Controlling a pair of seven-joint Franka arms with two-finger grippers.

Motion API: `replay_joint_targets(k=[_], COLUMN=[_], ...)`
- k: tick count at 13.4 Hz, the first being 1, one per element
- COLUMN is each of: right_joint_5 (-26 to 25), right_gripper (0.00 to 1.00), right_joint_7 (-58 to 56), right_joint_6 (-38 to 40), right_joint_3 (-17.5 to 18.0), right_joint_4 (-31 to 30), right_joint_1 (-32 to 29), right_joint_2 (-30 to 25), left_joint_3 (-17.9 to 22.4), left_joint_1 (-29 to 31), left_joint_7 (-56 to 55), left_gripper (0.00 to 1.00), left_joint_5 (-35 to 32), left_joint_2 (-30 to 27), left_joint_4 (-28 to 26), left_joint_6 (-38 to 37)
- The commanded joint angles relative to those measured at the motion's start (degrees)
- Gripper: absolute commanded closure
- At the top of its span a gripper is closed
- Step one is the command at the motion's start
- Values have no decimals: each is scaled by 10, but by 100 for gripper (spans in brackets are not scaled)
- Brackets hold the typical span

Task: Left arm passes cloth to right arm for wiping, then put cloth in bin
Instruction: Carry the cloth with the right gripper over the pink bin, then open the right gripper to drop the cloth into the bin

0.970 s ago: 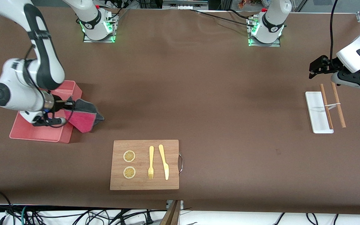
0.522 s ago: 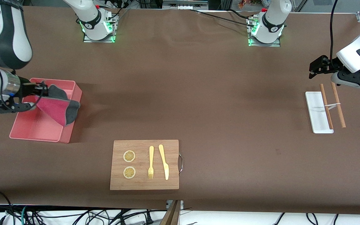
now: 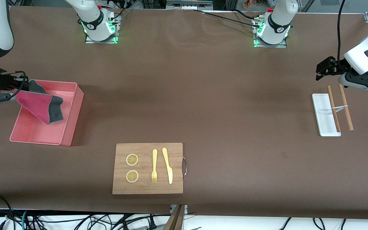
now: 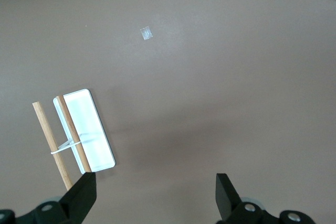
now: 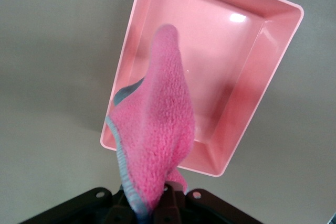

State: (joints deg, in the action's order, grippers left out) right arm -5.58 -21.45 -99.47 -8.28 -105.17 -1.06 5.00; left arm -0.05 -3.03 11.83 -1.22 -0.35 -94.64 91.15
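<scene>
Hanging from the right tool (image 3: 17, 90), the cloth (image 3: 40, 104) droops over the bin (image 3: 72, 123), crimson-pink on one face and grey on the other; the tool's fingers are pressed together on one edge of it, and in the right wrist view the cloth (image 5: 157, 140) dangles above the bin's (image 5: 262, 77) bare pink floor without touching it. The bin sits on the brown desk (image 3: 203, 95) at the right arm's end. The left arm waits at its own end, its tool (image 3: 323, 68) with fingers (image 4: 84, 195) spread apart and holding nothing, above the desk near a white tray (image 3: 323, 111) that has two wooden sticks (image 3: 340, 107) running lengthwise along one side of it. Nearer the front camera lies a wooden cutting board (image 3: 145, 188) carrying two lemon slices (image 3: 132, 159), a yellow fork (image 3: 154, 166) and a yellow knife (image 3: 168, 166).
</scene>
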Motion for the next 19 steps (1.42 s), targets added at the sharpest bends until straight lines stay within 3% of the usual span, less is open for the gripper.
replay_joint_targets(k=[1,3,4,6,7,13,19], right_joint_5=[-9,-9,-9,-2,2,29,36], right_gripper=[100,97,76,14,0,0,0], right_joint_7=[-14,-8,-5,-6,-11,-3,148], right_joint_6=[0,-3,-3,-5,-5,-30,83], right_joint_3=[5,6,8,9,9,13,84], right_joint_4=[-11,-10,-10,-9,-7,1,68], right_joint_1=[-10,-10,-9,-10,-10,-10,-9], right_joint_2=[-3,0,0,-1,-2,-26,-46], left_joint_3=[1,1,1,1,1,0,0], left_joint_1=[-2,-2,-2,-2,-2,-2,-2], left_joint_7=[8,8,8,8,8,8,8], left_gripper=[0,0,0,0,0,0,0], left_joint_5=[-5,-4,-5,-5,-5,-5,-5], left_joint_2=[-4,-4,-4,-4,-4,-4,-4], left_joint_4=[-3,-3,-3,-3,-3,-3,-3], left_joint_6=[3,3,3,3,3,3,3])
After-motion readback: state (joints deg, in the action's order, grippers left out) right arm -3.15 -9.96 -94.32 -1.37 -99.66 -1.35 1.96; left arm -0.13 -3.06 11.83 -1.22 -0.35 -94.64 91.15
